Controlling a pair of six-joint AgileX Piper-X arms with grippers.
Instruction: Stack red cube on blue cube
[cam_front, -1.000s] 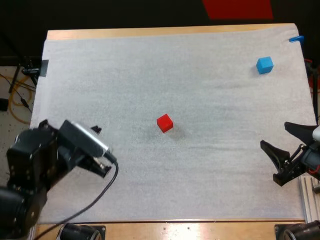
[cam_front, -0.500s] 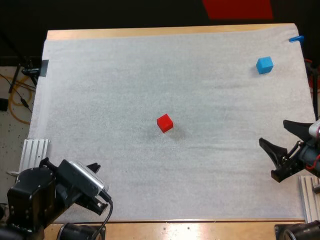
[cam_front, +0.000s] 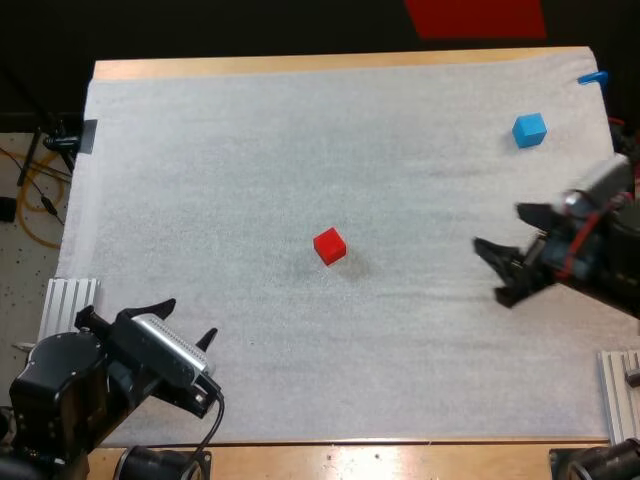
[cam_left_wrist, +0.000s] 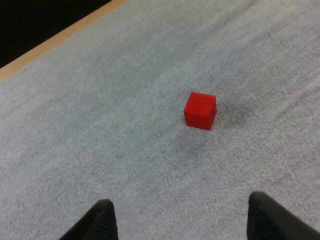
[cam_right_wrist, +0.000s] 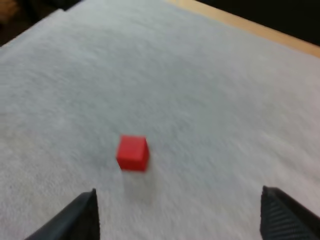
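The red cube (cam_front: 329, 246) sits alone near the middle of the white mat (cam_front: 300, 130). The blue cube (cam_front: 529, 130) rests far off at the mat's far right. My left gripper (cam_front: 188, 320) hovers at the near left corner, open, pointing toward the red cube (cam_left_wrist: 200, 110), which lies well ahead of its spread fingers (cam_left_wrist: 100, 220). My right gripper (cam_front: 498, 227) is open over the mat's right side, aimed at the red cube (cam_right_wrist: 133, 153), which lies ahead of its fingertips (cam_right_wrist: 85, 210). Neither gripper holds anything.
A metal rail (cam_front: 68, 305) lies by the mat's near left edge and another (cam_front: 620, 375) at the near right. The wooden table edge (cam_front: 330, 63) runs along the far side. Cables (cam_front: 40, 190) lie off the left.
My left arm has pulled back to the near left corner and its gripper has opened. My right arm has swung leftward and farther over the mat toward the red cube, still open.
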